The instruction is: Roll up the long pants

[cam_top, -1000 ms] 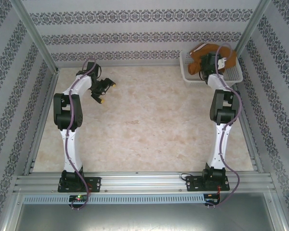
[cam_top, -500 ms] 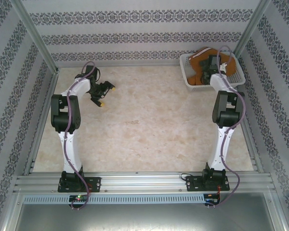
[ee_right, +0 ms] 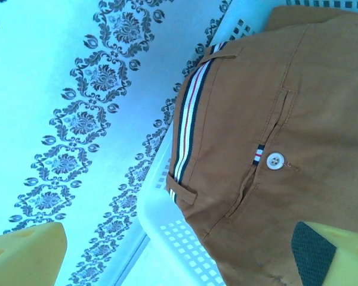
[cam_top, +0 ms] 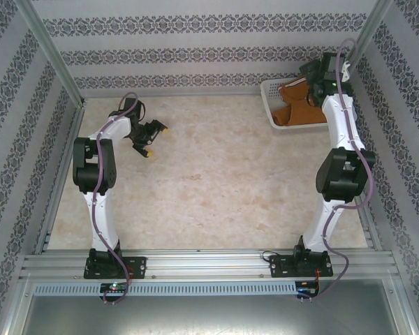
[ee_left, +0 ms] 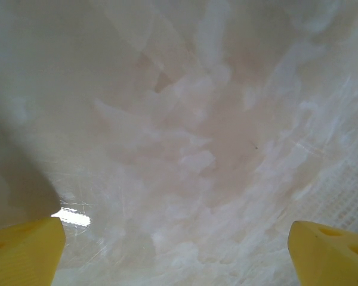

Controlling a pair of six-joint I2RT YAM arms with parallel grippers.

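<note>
The long pants [cam_top: 298, 106] lie bunched in a white basket [cam_top: 268, 89] at the table's far right corner. In the right wrist view the long pants [ee_right: 286, 107] show rust-brown cloth, a striped waistband and a pale button [ee_right: 275, 160], draped over the basket rim [ee_right: 167, 223]. My right gripper [cam_top: 314, 73] hangs above the basket, open, clear of the cloth; its yellow fingertips [ee_right: 24, 256] stand far apart around the right gripper [ee_right: 179, 262]. My left gripper [cam_top: 156, 138] hovers open over the far left of the table, and the left gripper [ee_left: 179, 256] has nothing in it.
The marbled beige table [cam_top: 216, 181] is framed by patterned walls and metal posts [cam_top: 52, 56]. A metal rail [cam_top: 209, 264] runs along the near edge with both arm bases on it. The basket stands against the back wall.
The right gripper opened, let go of the pants and rose up and back out of the basket; the pants stayed inside. The left arm barely moved.
</note>
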